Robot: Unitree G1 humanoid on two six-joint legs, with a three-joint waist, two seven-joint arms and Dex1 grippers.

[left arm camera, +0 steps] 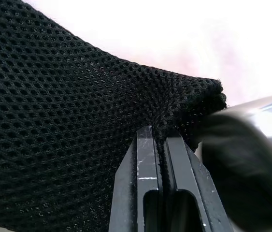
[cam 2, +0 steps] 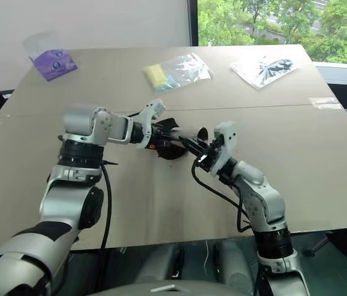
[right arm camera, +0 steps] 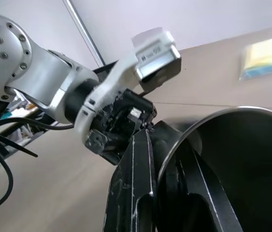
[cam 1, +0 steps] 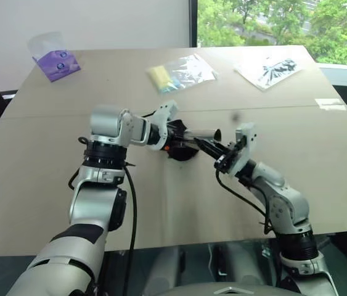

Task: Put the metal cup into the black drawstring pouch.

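The black drawstring pouch (cam 1: 184, 153) of mesh fabric hangs just above the middle of the table. My left gripper (cam 1: 176, 140) is shut on a fold of its edge; the left wrist view shows both fingers pinching the mesh (left arm camera: 53, 121). The metal cup (cam 1: 201, 132) lies level in the air right beside the pouch, its base toward the pouch and its open end toward my right arm. My right gripper (cam 1: 214, 148) is shut on the cup's rim (right arm camera: 193, 130), one finger inside the cup and one outside. Whether the cup's base has entered the pouch cannot be told.
Along the table's (cam 1: 50, 203) far side lie a purple packet in a clear bag (cam 1: 56, 61), a clear bag with a yellow item (cam 1: 179, 74) and a clear bag with black parts (cam 1: 270, 69). The table's front edge runs just before my arms.
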